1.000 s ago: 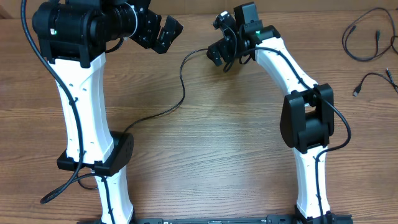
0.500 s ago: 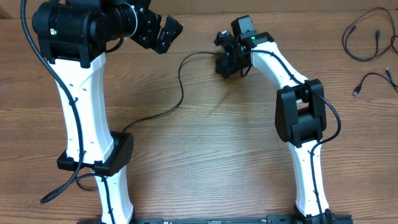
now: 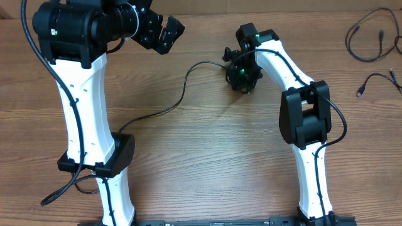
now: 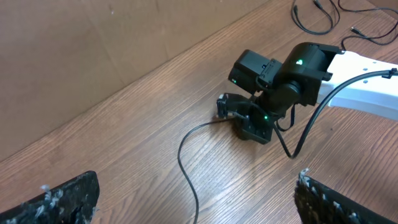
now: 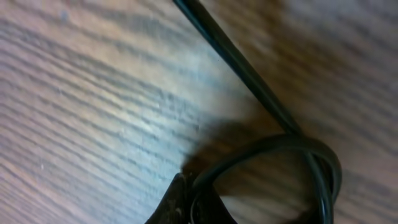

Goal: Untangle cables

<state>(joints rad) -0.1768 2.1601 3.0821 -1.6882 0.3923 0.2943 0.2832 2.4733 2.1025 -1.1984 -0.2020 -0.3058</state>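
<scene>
The left end effector (image 3: 166, 34) is up in the air on the far left side. Its two fingers (image 4: 68, 199) are spread wide apart and hold nothing.

The right end effector (image 3: 242, 80) points down at the tabletop (image 3: 220, 157), a bit to the far side of the middle. It sits right on one end of a long black cable (image 3: 184, 94). The right wrist view is very close and blurry. It shows the cable making a small loop beside a dark fingertip (image 5: 186, 205). I cannot tell if the right end effector is clenched on the cable or only touching it.

From the right end effector, the long cable goes left, bends, and then runs toward the near left. There it goes out of sight at the black middle joint of the left arm (image 3: 85, 113). It lies flat on the wood as one strand, with no knots in the part that shows from above.

Two more cables (image 3: 347, 43) lie well apart from it, in the far right corner. One makes a big open curl. The other is shorter and has a small plug end (image 3: 360, 93).
</scene>
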